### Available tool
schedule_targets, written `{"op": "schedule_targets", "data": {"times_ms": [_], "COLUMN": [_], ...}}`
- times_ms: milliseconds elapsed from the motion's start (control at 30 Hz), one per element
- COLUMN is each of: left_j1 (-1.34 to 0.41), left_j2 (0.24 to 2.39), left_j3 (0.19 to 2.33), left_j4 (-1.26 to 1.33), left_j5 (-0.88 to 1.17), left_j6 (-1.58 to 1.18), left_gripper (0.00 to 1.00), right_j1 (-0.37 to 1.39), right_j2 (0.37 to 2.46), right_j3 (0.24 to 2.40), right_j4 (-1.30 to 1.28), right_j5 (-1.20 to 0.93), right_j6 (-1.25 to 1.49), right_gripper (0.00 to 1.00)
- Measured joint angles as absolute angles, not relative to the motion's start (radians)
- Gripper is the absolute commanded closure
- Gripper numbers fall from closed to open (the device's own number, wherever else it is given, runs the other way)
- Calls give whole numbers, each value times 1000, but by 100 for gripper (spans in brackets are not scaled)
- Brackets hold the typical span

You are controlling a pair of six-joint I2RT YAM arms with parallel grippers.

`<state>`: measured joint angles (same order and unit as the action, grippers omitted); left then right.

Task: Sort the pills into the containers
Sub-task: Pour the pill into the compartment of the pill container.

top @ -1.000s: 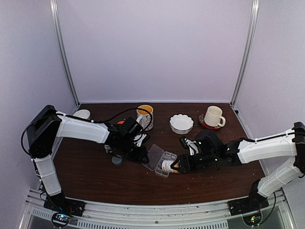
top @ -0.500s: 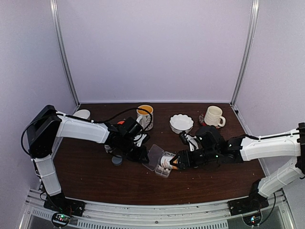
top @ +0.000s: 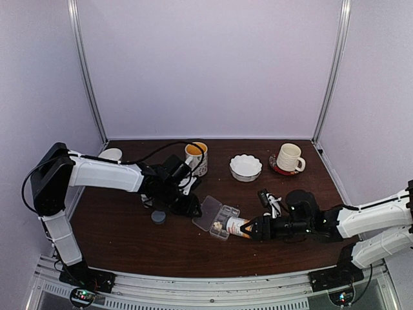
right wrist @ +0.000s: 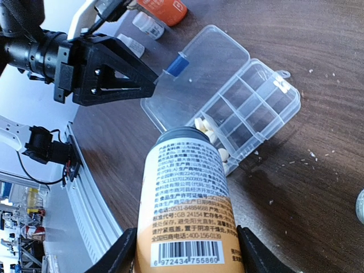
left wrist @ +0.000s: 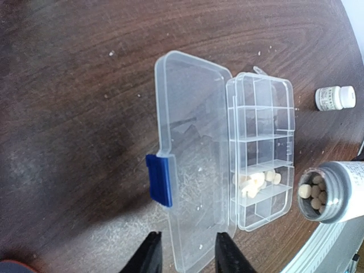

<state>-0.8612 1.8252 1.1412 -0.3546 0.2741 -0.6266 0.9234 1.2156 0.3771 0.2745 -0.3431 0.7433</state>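
The clear organizer box (left wrist: pixel 261 111) lies flat with its lid (left wrist: pixel 190 131) swung open; the blue latch (left wrist: pixel 160 180) is on the lid's outer edge. Whitish pills (left wrist: pixel 254 182) fill one of the containers near the box's end. My right gripper (right wrist: pixel 187 253) is shut on a white and tan bottle (right wrist: pixel 190 205), tipped on its side. The bottle's open mouth (left wrist: pixel 314 194) shows more pills and sits beside that compartment. My left gripper (left wrist: pixel 190 256) is open, its fingers astride the lid's near end. In the top view the box (top: pixel 217 214) lies between both grippers.
An orange bottle (right wrist: pixel 165 7) and small white bottles (right wrist: pixel 147 24) stand behind the left gripper. One small white bottle (left wrist: pixel 335 98) stands beyond the box. A mug (top: pixel 195 157), a white bowl (top: pixel 246 166) and a cream mug on a coaster (top: pixel 289 157) stand at the back. A grey cap (top: pixel 158 217) lies loose.
My right arm has drawn back to the right and lower with the bottle. Pills now show in one compartment. My left gripper's fingers have spread apart at the lid.
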Motion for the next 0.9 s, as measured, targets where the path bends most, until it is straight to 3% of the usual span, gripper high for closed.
{"op": "schedule_targets", "data": {"times_ms": [400, 800, 900], "left_j1": [-861, -853, -833], "left_j2": [1696, 1545, 1525], "left_j3": [1162, 1117, 1085], "left_j4": [-457, -630, -653], "left_j5": [178, -13, -35], "left_j6": [-612, -600, -601], "left_gripper": [53, 38, 32], "right_j1": [923, 923, 923], "right_j2": [1051, 532, 501], "right_j3": [221, 225, 287], "right_j4": [581, 660, 641], "right_j5": [-336, -232, -228], "right_j6": [758, 614, 566], "right_gripper": [100, 100, 100]}}
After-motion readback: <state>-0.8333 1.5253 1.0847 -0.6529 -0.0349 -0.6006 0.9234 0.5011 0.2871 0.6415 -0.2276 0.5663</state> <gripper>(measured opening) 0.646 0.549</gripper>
